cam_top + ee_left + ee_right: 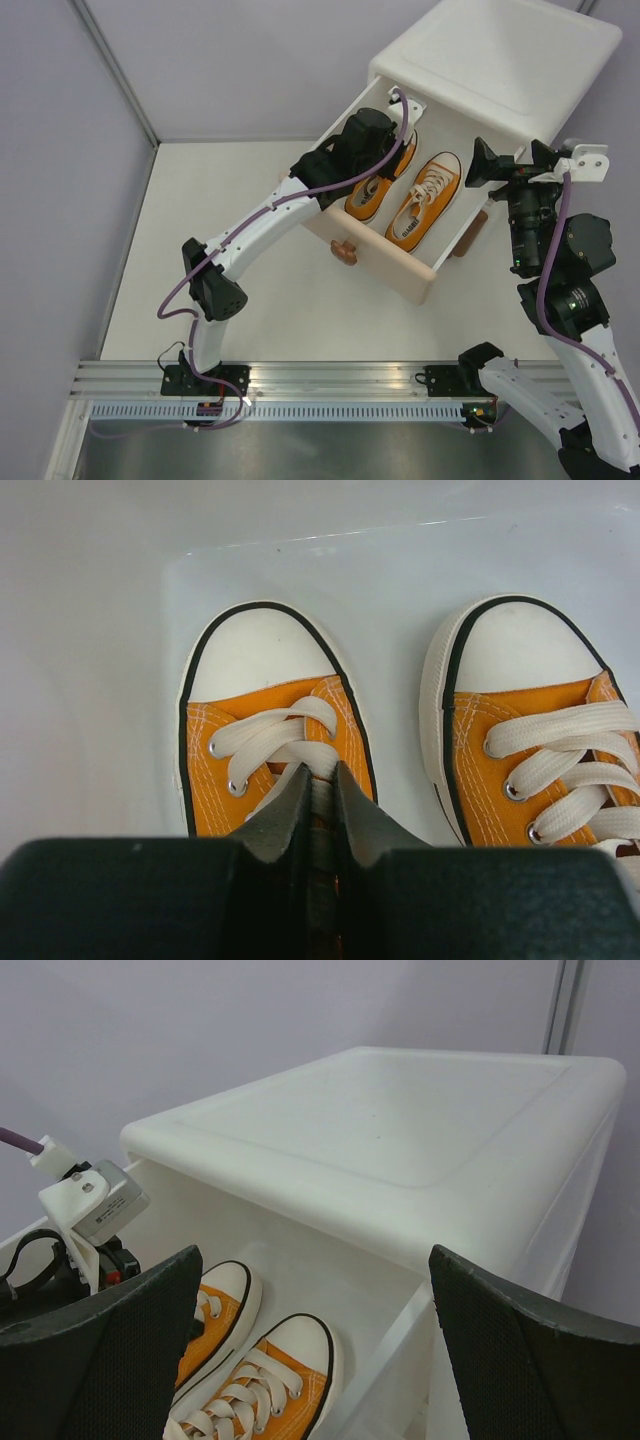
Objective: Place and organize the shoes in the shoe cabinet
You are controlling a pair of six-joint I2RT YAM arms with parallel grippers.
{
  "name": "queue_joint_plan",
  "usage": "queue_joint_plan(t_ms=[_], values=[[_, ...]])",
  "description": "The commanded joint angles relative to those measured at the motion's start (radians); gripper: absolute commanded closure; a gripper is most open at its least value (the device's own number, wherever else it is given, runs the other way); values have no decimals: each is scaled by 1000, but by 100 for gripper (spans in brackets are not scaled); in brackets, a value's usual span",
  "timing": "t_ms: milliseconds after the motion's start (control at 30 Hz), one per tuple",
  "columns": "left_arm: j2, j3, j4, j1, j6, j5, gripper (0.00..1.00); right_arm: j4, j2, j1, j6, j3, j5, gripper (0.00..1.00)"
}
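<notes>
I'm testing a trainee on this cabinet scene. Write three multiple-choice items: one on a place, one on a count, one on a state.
1. Where do the orange sneakers lie?
A. On the table
B. In the open drawer
C. On the cabinet's top

2. How many sneakers are in view?
A. Four
B. One
C. Two

3. How do the right fingers stand?
A. Wide apart, empty
B. Clamped on a sneaker
C. Closed on a knob

Key:
1 B, both sit side by side inside the pulled-out drawer.
2 C, only the orange pair shows.
3 A, nothing lies between them in the right wrist view.
</notes>
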Motion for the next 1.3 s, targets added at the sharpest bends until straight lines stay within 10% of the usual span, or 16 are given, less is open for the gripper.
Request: queue_joint_plan(t_ms=[0,767,1267], values=[[-3,1,19,-23,60,91,98,36,3,8,-12,-1,8,2],[-38,-59,80,-20,126,173,97,47,-8,13,-20,-24,14,2],[-73,-76,80,-15,88,133,42,47,-10,17,-21,-20,13,2]])
